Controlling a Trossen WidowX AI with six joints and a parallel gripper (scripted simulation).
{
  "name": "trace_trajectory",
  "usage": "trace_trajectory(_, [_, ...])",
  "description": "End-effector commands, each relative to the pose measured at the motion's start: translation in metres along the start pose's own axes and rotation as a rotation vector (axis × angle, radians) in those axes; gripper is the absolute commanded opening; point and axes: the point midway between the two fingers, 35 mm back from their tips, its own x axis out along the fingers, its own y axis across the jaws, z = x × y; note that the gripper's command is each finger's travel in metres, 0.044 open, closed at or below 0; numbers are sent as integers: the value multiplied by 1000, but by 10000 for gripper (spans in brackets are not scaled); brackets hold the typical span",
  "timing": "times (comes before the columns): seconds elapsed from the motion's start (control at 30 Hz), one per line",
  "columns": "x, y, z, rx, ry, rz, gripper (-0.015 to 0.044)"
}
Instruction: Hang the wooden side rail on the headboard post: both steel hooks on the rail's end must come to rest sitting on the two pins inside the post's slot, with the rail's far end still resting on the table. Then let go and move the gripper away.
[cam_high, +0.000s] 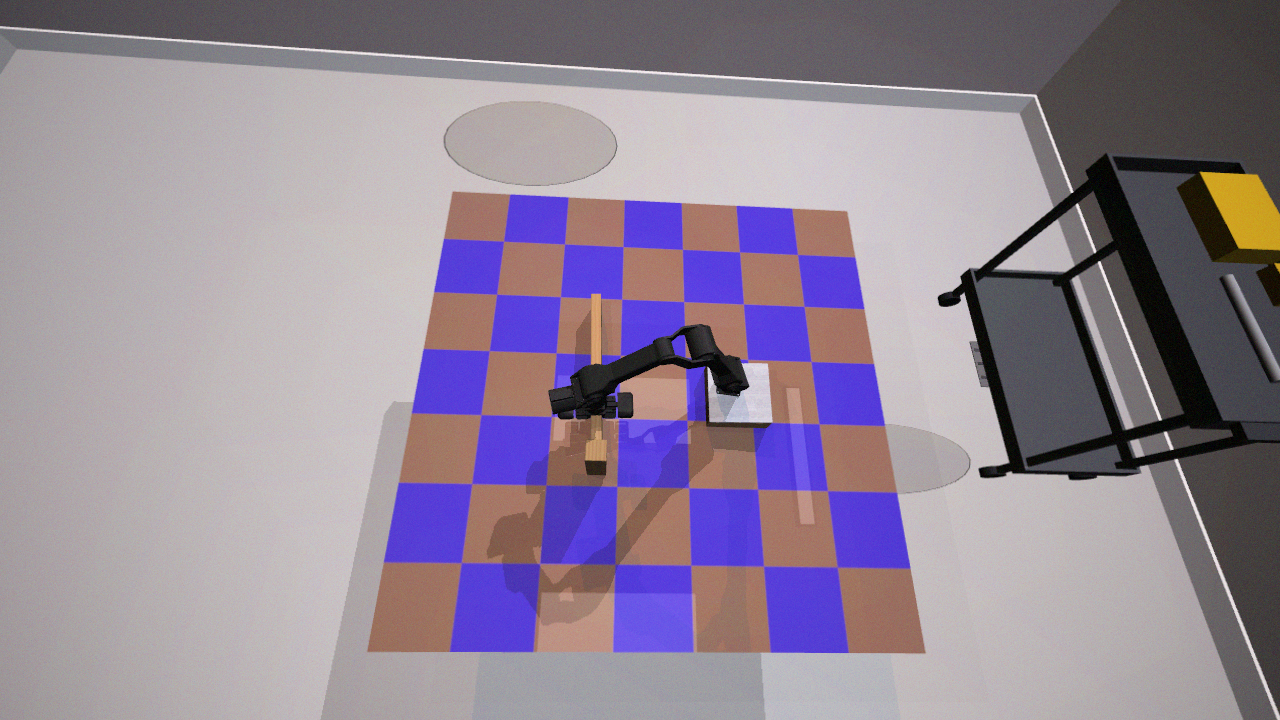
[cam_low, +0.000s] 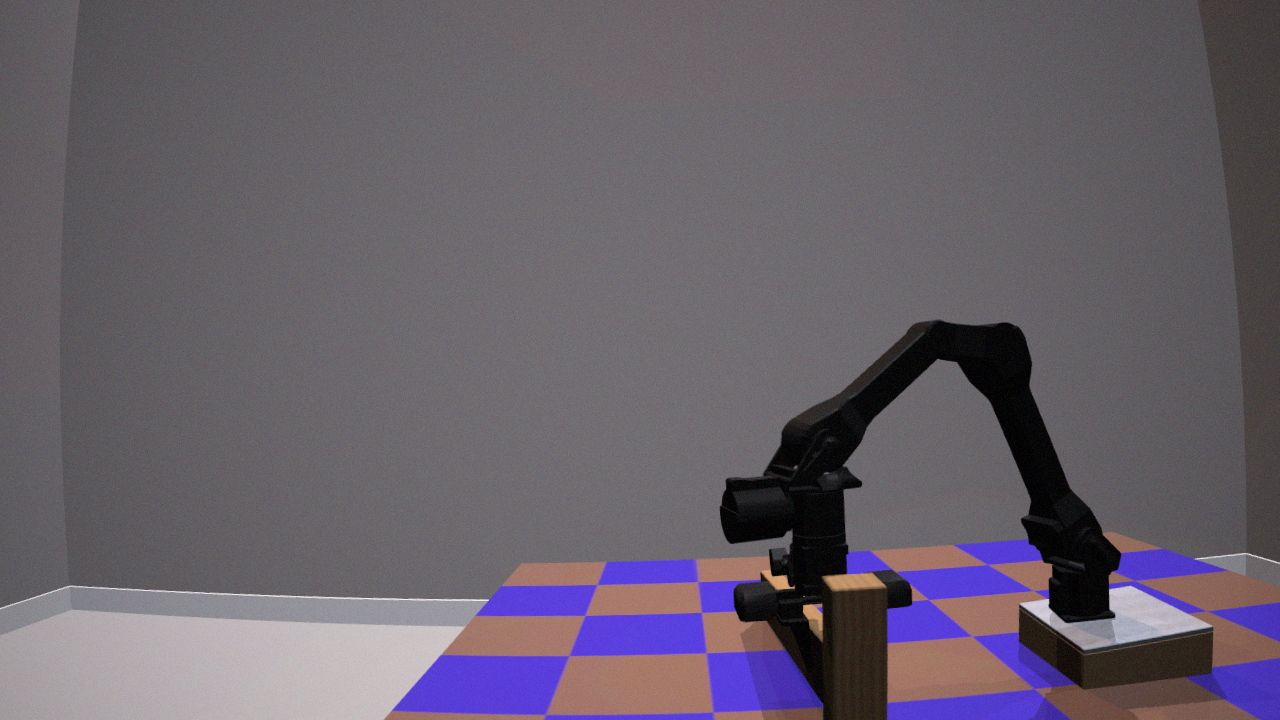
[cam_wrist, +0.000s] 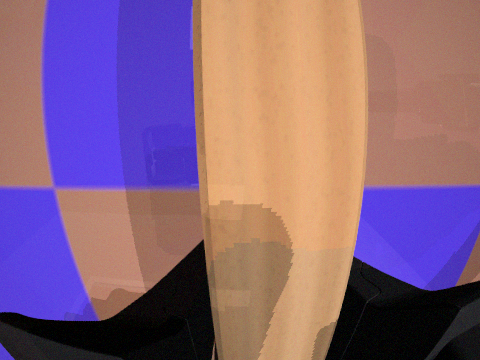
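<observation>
The wooden side rail runs away from the headboard post, nearly in line with it. My gripper points down and is shut on the rail, one finger on each side, a little behind the post. In the top view the rail's near end shows close against the post's back side; a gap cannot be made out. In the exterior view the post stands upright and partly covers the fingers and the rail. The hooks, slot and pins are hidden. Whether the rail's far end touches the table cannot be told.
The checkered table top lies under everything. The arm's base stands on a white-topped block to the right of the rail. A dark cart with a yellow box stands off the table's right side.
</observation>
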Motion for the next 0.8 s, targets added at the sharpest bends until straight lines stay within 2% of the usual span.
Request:
trace_trajectory(0.0, [-6,4,-2,2,7,18,0])
trace_trajectory(0.77, [-7,4,-4,2,7,18,0])
